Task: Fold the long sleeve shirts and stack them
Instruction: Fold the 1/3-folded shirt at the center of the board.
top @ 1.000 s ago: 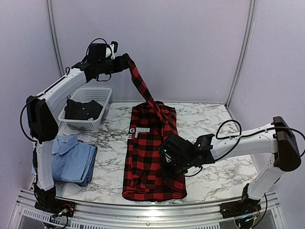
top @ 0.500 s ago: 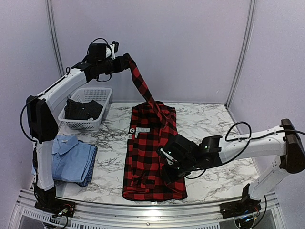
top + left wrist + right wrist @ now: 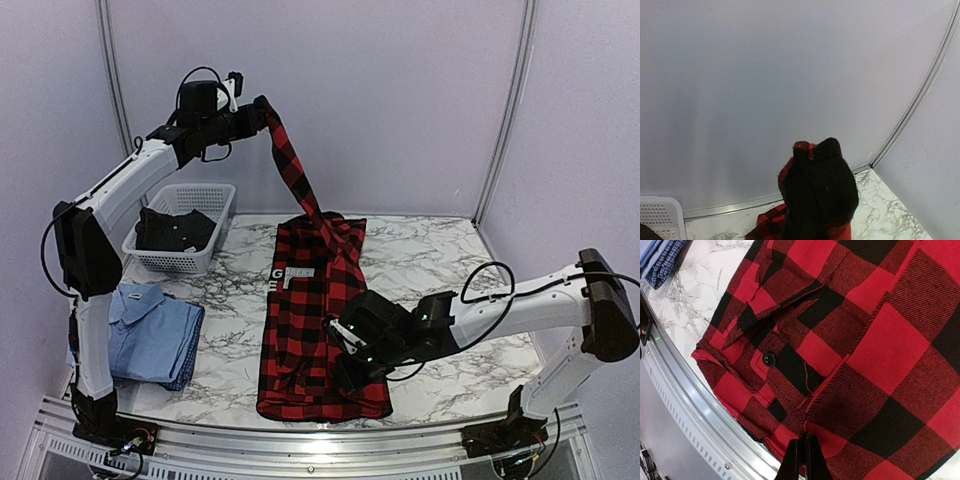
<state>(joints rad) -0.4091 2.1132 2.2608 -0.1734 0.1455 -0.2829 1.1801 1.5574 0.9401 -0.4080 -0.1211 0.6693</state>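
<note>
- At centre frame in the top view, the red-and-black flannel shirt (image 3: 300,340) lies lengthwise on the marble table (image 3: 440,260), with white lettering at its left edge. One sleeve (image 3: 293,165) rises from its far end toward the upper left of the frame.
- Left gripper (image 3: 262,108), upper left, high above the table: closed on the sleeve's end. The left wrist view shows check cloth bunched between the black fingers (image 3: 825,190).
- Right gripper (image 3: 348,372), lower centre: fingers pressed together, pointing down at the shirt's near right part close to the hem. In the right wrist view the cloth's folded edge runs in between the fingertips (image 3: 792,465), so it appears to hold the shirt, not just pin it.
- Step judged in hand: folding the raised sleeve over the body. Done well, the left arm carries the sleeve down along the shirt's length and lays it flat and untwisted inside the body's outline, the right tips anchoring the panel.
- Risk: tension in the taut sleeve may drag the collar end or ruck the cloth.
- At lower left, the light blue collared shirt (image 3: 150,335) lies folded, the likely base of the stack. The white mesh basket (image 3: 215,192) behind it holds dark cloth.
</note>
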